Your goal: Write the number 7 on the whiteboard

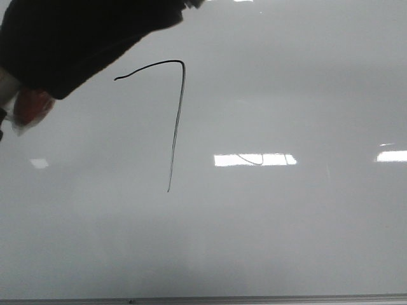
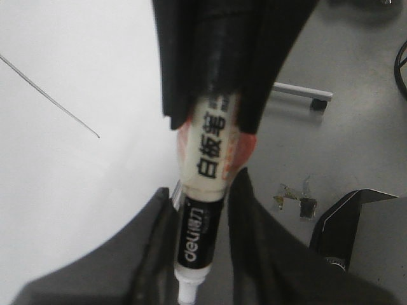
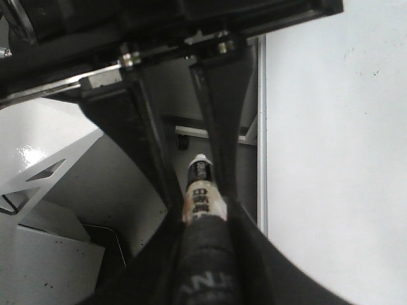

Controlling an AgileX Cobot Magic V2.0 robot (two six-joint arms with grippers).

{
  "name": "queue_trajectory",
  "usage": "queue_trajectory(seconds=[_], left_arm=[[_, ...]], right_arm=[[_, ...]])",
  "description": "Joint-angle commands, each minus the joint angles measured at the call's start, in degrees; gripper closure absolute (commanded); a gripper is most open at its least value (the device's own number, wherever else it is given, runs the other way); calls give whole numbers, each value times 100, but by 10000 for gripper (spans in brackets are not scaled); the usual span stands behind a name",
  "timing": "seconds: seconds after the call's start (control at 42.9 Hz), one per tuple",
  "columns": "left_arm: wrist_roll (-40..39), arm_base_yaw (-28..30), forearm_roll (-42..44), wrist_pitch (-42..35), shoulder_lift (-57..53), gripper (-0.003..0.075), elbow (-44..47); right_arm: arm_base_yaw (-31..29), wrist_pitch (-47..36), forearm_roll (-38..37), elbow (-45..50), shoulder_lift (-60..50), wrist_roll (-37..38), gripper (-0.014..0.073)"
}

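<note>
The number 7, a thin black line, stands on the whiteboard left of centre. The end of its downstroke shows in the left wrist view. A white marker with a black label is held at one end beside the board's edge. My left gripper is closing on its labelled body, the white end pointing back between the fingers. My right gripper is shut on the marker's black wrapped end. A dark arm covers the board's top left, with an orange bit below it.
A grey metal strip runs along the board's near edge and shows again in the right wrist view. Beyond the board is grey floor with a metal bar on a caster, tape scraps, a black box and a white frame.
</note>
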Motion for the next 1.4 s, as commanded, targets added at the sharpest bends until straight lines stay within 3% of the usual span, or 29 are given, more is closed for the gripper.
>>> queue_trajectory(seconds=[0.0, 0.116, 0.373, 0.442, 0.512, 0.699, 0.815, 0.885, 1.118, 1.374], left_arm=[[17, -37, -138, -401, -11, 653, -207], [17, -37, -138, -401, -11, 740, -207], [17, -37, -138, -390, -11, 741, -207], [17, -37, -138, -376, -11, 741, -207], [-113, -25, -30, -391, 4, 741, -207], [-1466, -25, 744, -606, 128, 741, -207], [-3281, 184, 1944, -642, 366, 741, -207], [-3973, 496, 2537, -642, 550, 741, -207], [-4152, 2199, 2822, -833, 1282, 741, -207], [-4152, 4003, 2421, -1505, 2063, 741, -207]], right_arm=[[10, -122, 172, -209, -159, -38, 638], [10, -114, 172, -209, -159, -33, 535], [-30, -253, 303, -209, -264, 38, 47], [-29, -396, 321, -209, -385, 222, -31], [-88, -493, 316, -209, -551, 366, -51], [-815, -505, 316, -32, -1147, 980, -50], [-1577, -507, 316, 332, -1657, 1344, -38], [-2038, -574, 316, 712, -2090, 1613, -1], [-3473, -928, 316, 2260, -3757, 2228, 256], [-4355, -1054, 316, 3579, -5477, 2234, 613]])
